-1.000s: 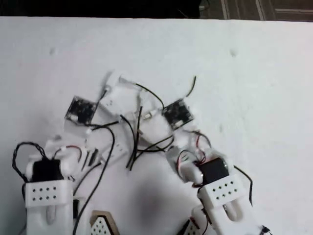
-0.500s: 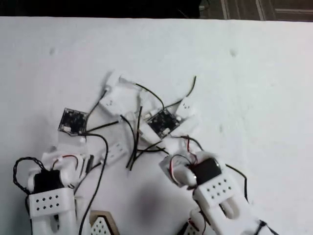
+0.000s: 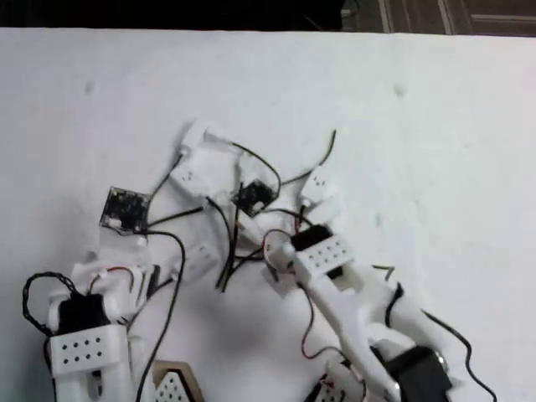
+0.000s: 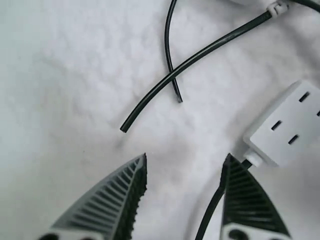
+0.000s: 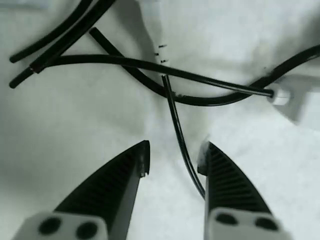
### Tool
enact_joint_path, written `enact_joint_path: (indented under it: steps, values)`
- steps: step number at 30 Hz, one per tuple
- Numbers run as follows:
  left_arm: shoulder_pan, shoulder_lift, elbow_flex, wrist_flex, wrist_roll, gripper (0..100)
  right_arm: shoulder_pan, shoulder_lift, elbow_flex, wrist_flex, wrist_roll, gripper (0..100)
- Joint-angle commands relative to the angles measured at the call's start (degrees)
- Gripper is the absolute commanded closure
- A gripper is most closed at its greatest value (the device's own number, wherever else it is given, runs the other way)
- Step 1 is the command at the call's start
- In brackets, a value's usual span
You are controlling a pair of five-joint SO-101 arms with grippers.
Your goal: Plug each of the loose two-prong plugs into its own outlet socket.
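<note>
Having been extended into the cord tangle (image 3: 239,243) at frame centre over the last second, the right gripper (image 5: 172,150) is held open astride a black cord (image 5: 176,120), left gripper (image 4: 185,160) open beside an outlet socket (image 4: 285,130), no plug grasped yet.

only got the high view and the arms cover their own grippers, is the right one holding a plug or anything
Observer: no, the right gripper is open and grips nothing; a thin black wire runs between its fingers.
Operator: ok and the left one
Observer: the left gripper is open too, with bare table between its tips.
Operator: any socket close to it
Observer: yes, a white outlet block lies right beside one of its fingers, slots facing up and nothing plugged into the slots that show.
</note>
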Motion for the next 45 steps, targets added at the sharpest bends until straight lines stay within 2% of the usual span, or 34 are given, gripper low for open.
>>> enact_joint_path:
  steps: [1, 3, 11, 24, 29, 33, 37, 41, 45]
  values:
    - [-0.3, -2.1, -0.1, -0.6, 0.6, 75, 2.9, 2.4, -2.3, -3.5, 0.5, 88.9]
    - [-0.3, -2.5, 0.0, -0.5, 0.6, 75, 4.4, 3.2, -2.3, -5.1, 0.6, 98.1]
    - [-0.3, -2.5, 0.0, -0.5, 0.5, 75, 11.9, -1.1, -2.5, -2.4, 6.0, 98.1]
    - [0.0, -2.6, 0.9, -1.0, 0.6, 75, 21.3, -42.2, -2.8, 20.3, 11.1, 98.1]
    - [0.0, -2.6, 0.9, -1.0, 0.6, 75, 24.7, -52.6, -8.1, 28.3, 11.2, 98.1]
    - [0.0, -2.6, 1.0, -1.0, 0.7, 75, 29.6, -54.1, -13.9, 34.2, 11.6, 98.1]
    - [0.0, -2.6, 1.0, -1.0, 0.7, 75, 38.4, -54.0, -15.8, 36.6, 17.8, 98.1]
    - [0.0, -2.6, 1.1, -1.0, 0.7, 75, 45.9, -54.2, -15.8, 36.5, 17.9, 98.1]
    - [0.0, -2.6, 1.1, -1.0, 0.6, 75, 49.0, -54.5, -17.0, 36.1, 16.0, 98.1]
